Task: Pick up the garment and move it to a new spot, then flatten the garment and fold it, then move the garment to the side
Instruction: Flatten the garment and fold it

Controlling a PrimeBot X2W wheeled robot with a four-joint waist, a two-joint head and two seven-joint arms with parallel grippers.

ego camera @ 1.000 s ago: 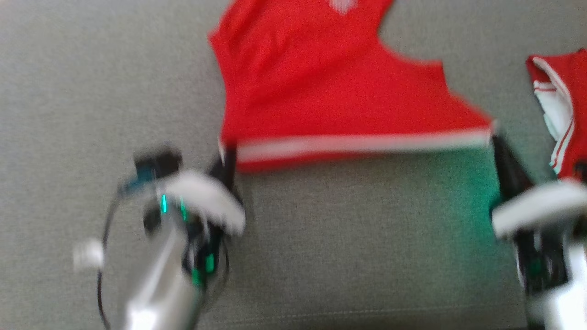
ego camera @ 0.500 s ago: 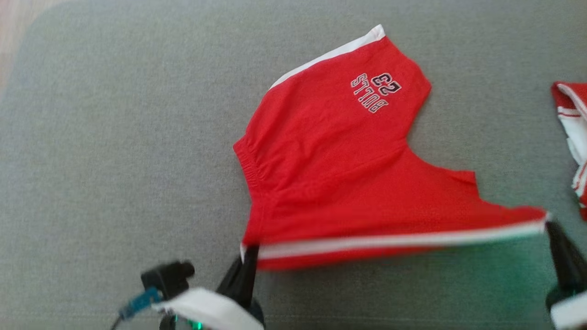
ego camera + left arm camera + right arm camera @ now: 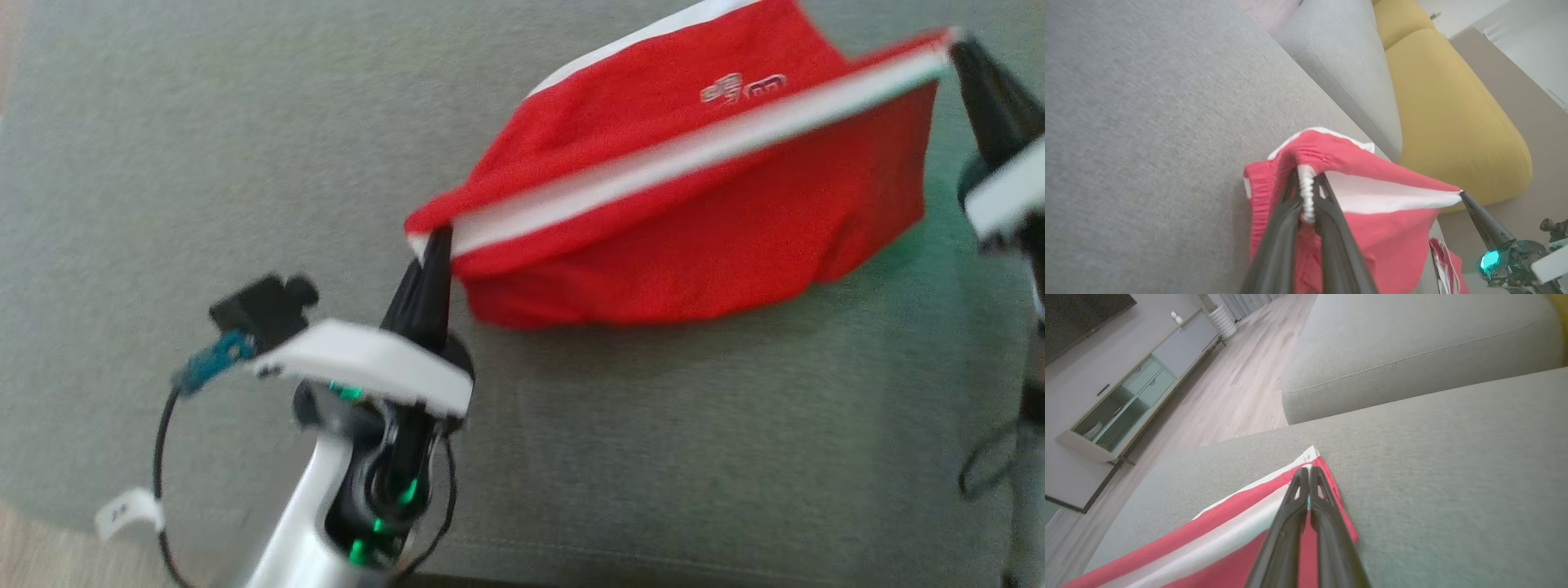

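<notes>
Red jersey shorts with white trim point(image 3: 694, 229) hang stretched just above the grey fabric sofa cushion point(image 3: 204, 163), their lower part resting on it. Left tool point(image 3: 435, 241) pinches the striped edge's near-left corner and right tool point(image 3: 959, 45) its far-right corner, both clamped on cloth. Folding seems the step in hand. The next move, I judge, calls for laying that edge evenly over the far half.

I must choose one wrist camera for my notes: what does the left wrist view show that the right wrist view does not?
Left wrist view, not the right one: the right gripper from the side, pinching a corner of the red garment, and a second red-and-white garment. Right wrist view, not the left one: a wooden floor and a low cabinet. Both: the garment's white band, the grey sofa, and that arm's own fingers shut on the hem.
</notes>
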